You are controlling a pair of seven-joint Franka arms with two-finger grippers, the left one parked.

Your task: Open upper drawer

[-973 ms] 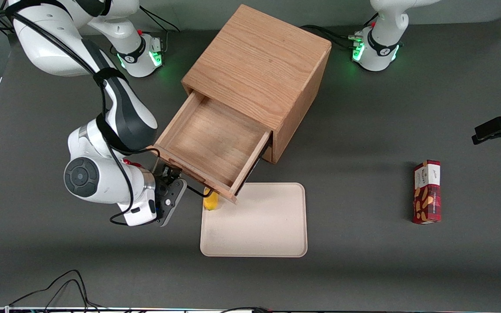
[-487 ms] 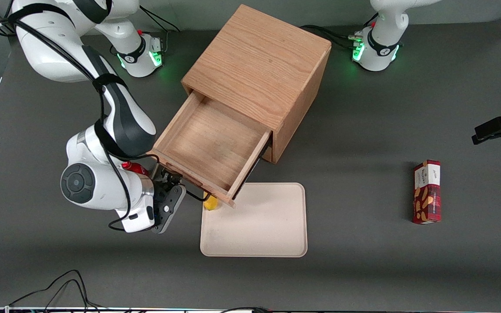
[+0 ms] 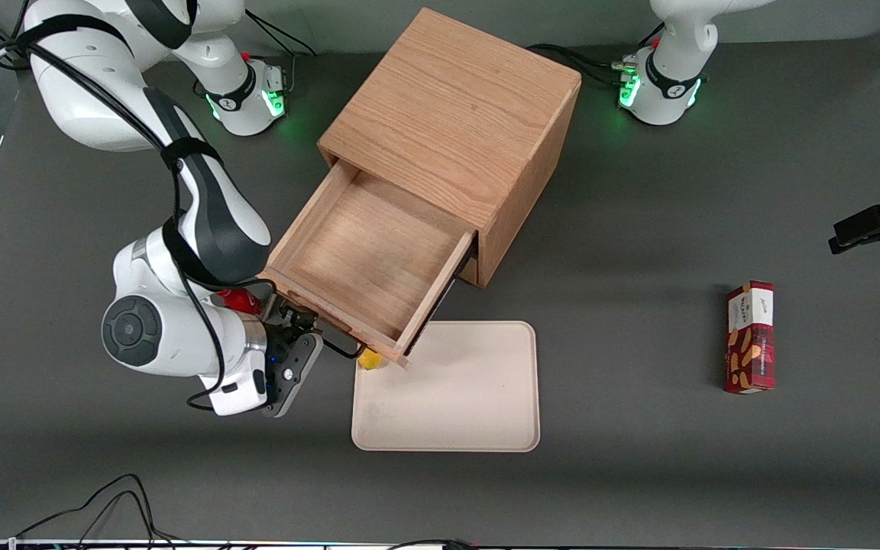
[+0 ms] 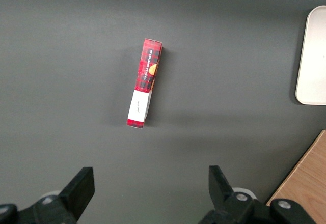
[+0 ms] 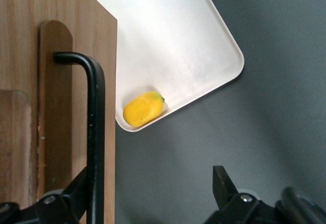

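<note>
Upper drawer (image 3: 367, 256) stands pulled well out of cabinet (image 3: 451, 126), front overhanging tray (image 3: 448, 397) corner. Gripper (image 3: 304, 327) at drawer front, fingers spread, straddling black handle (image 5: 94, 132) without clamping. Handle's long axis crosses finger gap; drawer lies cabinet-ward of gripper.

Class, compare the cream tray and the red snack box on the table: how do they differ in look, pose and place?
The tray is cream, wide and flat; the snack box is red, narrow and printed. The tray holds a yellow fruit and lies under the upper drawer; the box lies apart, toward the parked arm's end. The gripper is at the drawer's handle, near the tray. Both rest on the table.
</note>
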